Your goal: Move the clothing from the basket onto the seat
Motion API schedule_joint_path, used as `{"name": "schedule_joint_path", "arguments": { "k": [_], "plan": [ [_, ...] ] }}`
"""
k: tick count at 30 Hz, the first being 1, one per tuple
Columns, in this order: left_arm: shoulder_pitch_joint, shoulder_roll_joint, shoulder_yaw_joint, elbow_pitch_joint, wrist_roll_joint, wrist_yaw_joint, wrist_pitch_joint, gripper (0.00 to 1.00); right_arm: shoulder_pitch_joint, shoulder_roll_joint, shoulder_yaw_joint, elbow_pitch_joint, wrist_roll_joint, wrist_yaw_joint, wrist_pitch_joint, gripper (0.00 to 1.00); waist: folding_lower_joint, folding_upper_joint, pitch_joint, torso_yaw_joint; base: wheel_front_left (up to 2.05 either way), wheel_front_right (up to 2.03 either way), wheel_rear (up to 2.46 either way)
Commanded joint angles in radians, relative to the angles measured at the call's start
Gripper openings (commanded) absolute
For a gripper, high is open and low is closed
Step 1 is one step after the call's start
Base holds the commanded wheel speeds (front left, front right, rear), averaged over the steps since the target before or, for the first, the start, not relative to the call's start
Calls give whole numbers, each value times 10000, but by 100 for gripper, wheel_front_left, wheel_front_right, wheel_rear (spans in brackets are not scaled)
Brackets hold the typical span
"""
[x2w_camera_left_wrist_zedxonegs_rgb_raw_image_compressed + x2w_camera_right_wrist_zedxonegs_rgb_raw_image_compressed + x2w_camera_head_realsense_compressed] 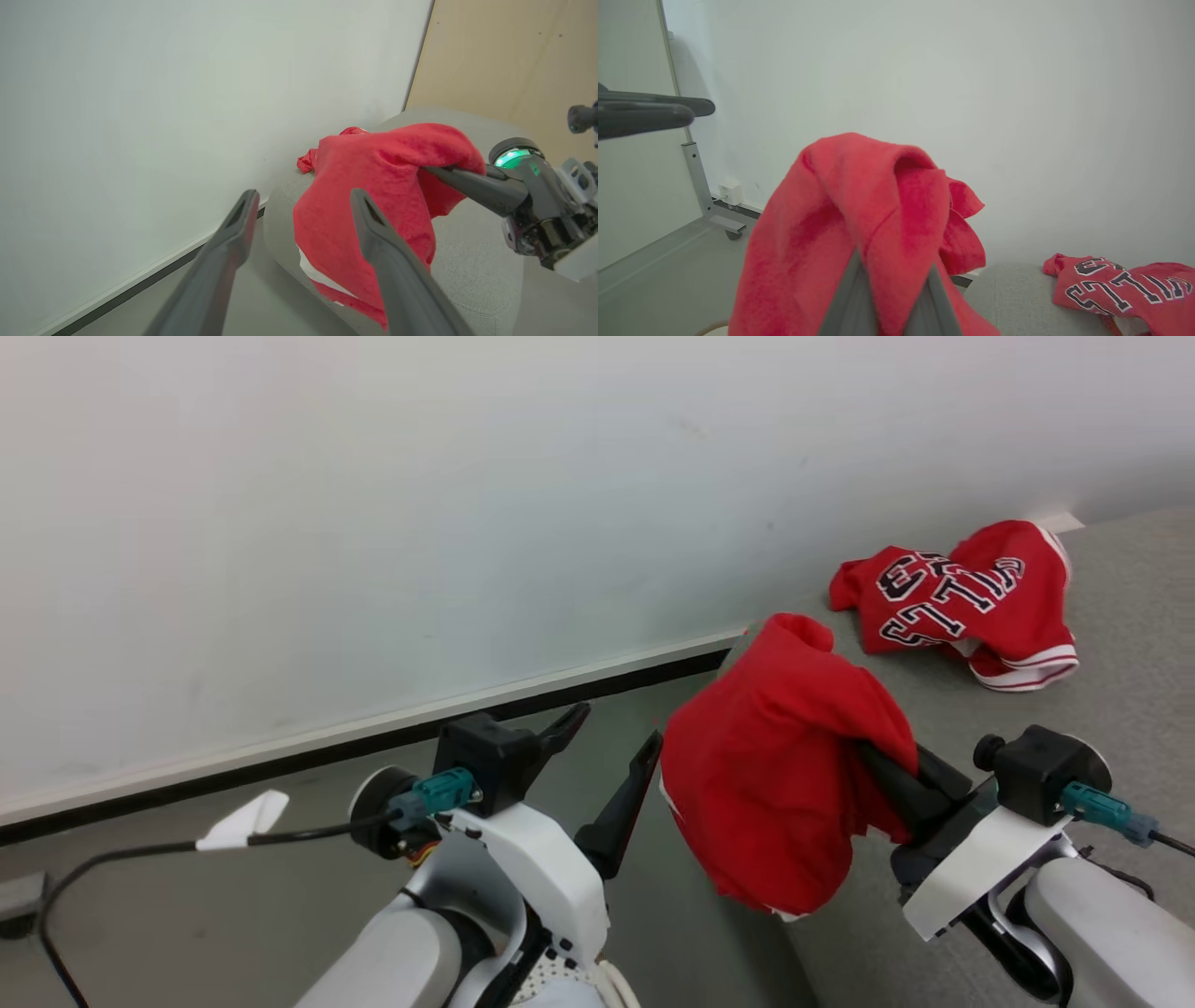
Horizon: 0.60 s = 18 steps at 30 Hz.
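Note:
A plain red garment (775,775) hangs in the air over the left edge of the grey seat (1120,644), and my right gripper (873,756) is shut on its upper fold. In the right wrist view the cloth (859,200) drapes over my right gripper (892,284). My left gripper (616,728) stands open just left of the garment, holding nothing. A red jersey (962,597) with black-and-white lettering lies crumpled on the seat farther back. A perforated white bit of the basket (555,975) peeks out under my left arm.
A white wall with a dark baseboard (373,747) runs behind, above grey floor. A black cable with a white tag (247,821) trails to the left. A metal stand leg with a caster (707,196) stands by the wall. A tan panel (514,60) rises behind the seat.

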Motion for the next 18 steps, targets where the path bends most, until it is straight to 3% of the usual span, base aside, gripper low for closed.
{"name": "schedule_joint_path", "arguments": {
  "k": [1, 7, 18],
  "plan": [
    [69, 9, -29, -41, 35, 43, -69, 100, 161, -147, -180, -91, -69, -26, -36, 0, 0, 0, 135, -564, 0, 0, 0],
    [77, -94, -222, -223, 66, 19, -42, 100, 438, -538, -727, -296, -249, -26, -36, 0, 0, 0, 332, -1355, 0, 0, 0],
    [-178, -102, -625, -649, 268, -86, 236, 100, 759, -727, -2029, -636, -421, -26, -36, 0, 0, 0, 1235, -2005, 0, 0, 0]
  ]
}}
